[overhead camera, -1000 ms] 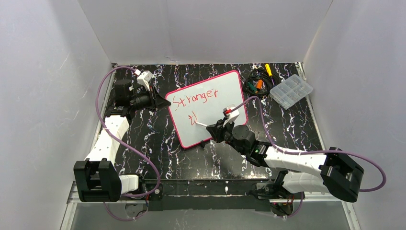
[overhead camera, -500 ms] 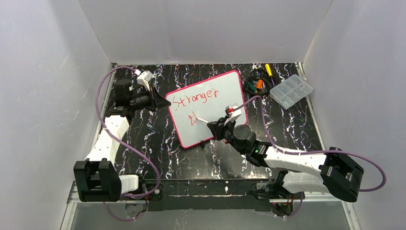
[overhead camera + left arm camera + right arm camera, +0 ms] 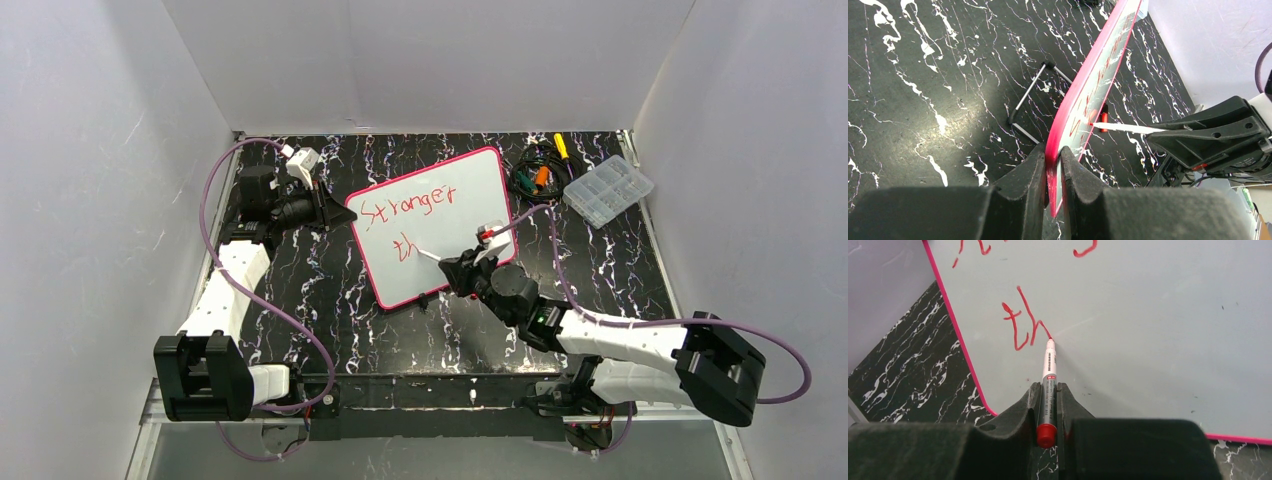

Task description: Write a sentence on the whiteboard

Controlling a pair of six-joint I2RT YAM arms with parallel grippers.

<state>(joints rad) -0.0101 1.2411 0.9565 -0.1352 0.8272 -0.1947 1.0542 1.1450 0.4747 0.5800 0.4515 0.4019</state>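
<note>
Whiteboard is sitting mid-frame in the top view, turned askew on the black marbled table. The sentence is running in red: "Stranger" above, "th" beginning below.

Marker tip is touching the board at the foot of the "h". Right gripper is clamping the marker barrel, red end cap toward the wrist camera. The right arm is stretching low from the lower right toward the board's lower edge.

Left gripper is pinching the board's pink left edge, fingers narrow. The left arm is reaching up the left side, wrist bent inward.

Clear compartment box and cable bundle are lying upper right, apart from the board.
</note>
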